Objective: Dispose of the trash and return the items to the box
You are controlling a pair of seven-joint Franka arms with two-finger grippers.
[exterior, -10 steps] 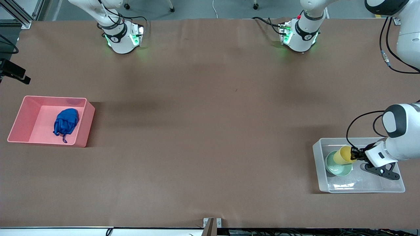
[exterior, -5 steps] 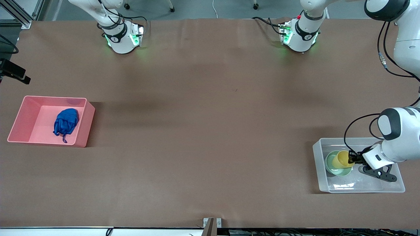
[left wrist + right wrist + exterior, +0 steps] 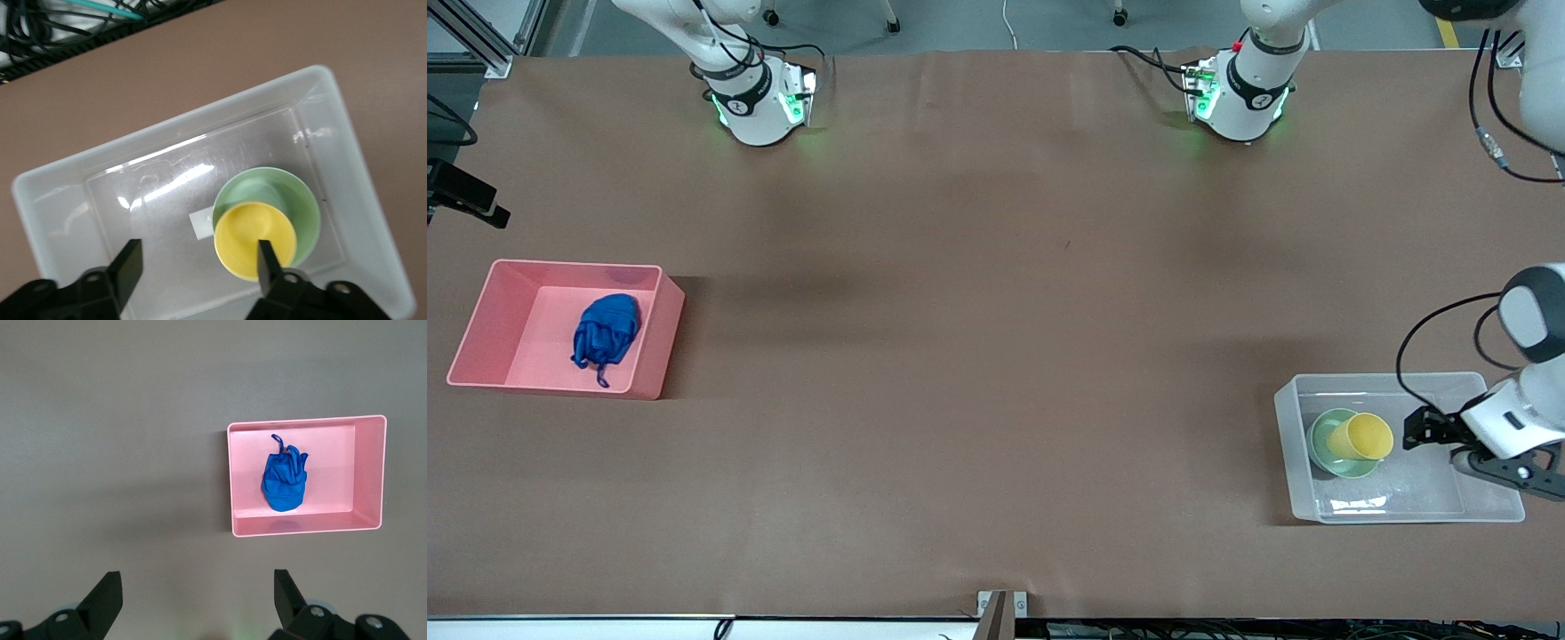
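Note:
The yellow cup (image 3: 1360, 437) sits in the mint-green bowl (image 3: 1329, 453) inside the clear box (image 3: 1396, 508) at the left arm's end of the table. My left gripper (image 3: 1412, 430) is open and empty, just above the box, beside the cup. In the left wrist view the cup (image 3: 257, 240) is in the bowl (image 3: 273, 190), next to the white sticker (image 3: 200, 223), with my left gripper (image 3: 199, 257) spread wide. The blue trash (image 3: 607, 327) lies in the pink bin (image 3: 480, 320). My right gripper (image 3: 198, 583) is open and empty high over the table, at the left edge of the front view.
The pink bin (image 3: 333, 453) with the blue trash (image 3: 283, 483) stands at the right arm's end of the table. The two arm bases (image 3: 756, 98) stand along the table's edge farthest from the front camera. Brown table surface lies between the bin and the box.
My left gripper let go of the yellow cup in the bowl and drew up and back toward the left arm's end of the box. The right arm has not moved.

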